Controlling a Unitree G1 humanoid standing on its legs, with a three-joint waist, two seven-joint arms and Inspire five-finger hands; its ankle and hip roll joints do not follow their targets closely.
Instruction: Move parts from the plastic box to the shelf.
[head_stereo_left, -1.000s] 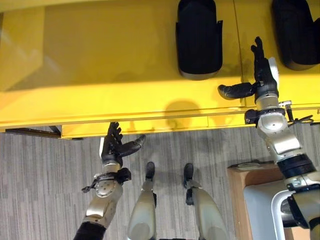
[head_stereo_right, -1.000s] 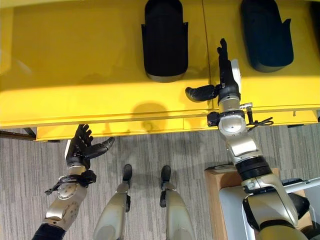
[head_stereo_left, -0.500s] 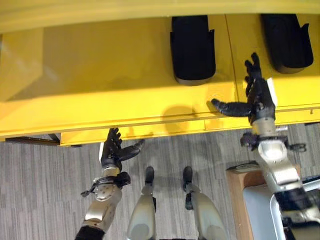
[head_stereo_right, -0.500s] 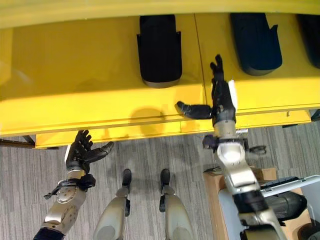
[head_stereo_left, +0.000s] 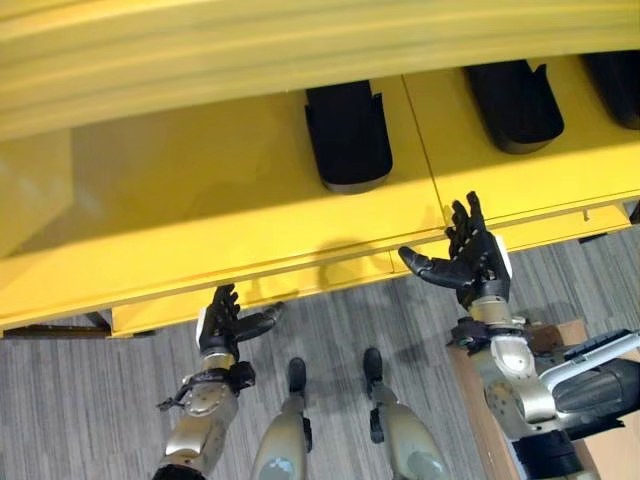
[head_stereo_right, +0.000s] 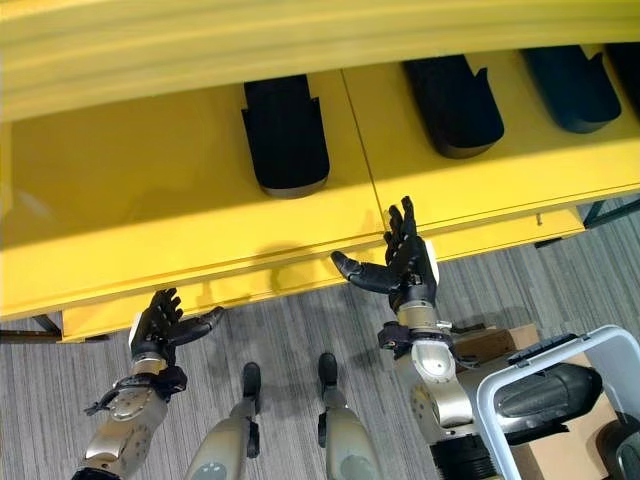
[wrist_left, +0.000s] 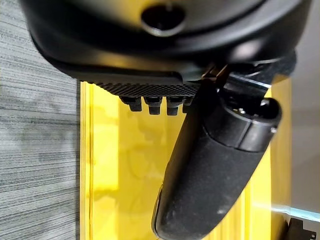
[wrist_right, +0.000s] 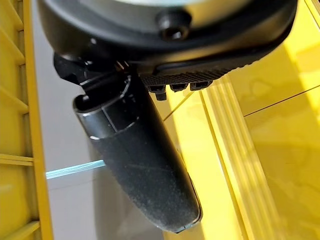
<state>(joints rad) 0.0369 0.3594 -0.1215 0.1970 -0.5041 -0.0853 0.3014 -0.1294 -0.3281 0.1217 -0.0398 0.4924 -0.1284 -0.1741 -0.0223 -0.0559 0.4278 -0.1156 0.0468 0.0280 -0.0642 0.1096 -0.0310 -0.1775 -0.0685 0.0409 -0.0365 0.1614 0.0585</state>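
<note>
The yellow shelf runs across the top of the eye views. Four black moulded parts lie on it in a row. My right hand is open and holds nothing, fingers straight, thumb out to the left, just in front of the shelf's front edge. My left hand is open and holds nothing, below the shelf's front lip at the lower left. The white plastic box stands at the lower right with a dark part in it.
A brown cardboard box sits under the plastic box at the lower right. Grey carpet lies below the shelf. The shelf's left half is bare. An upper yellow shelf board overhangs at the top.
My right hand has drawn back from over the shelf to just past its front edge, staying open. The camera has shifted, bringing more parts on the shelf into view. The left hand has barely moved.
</note>
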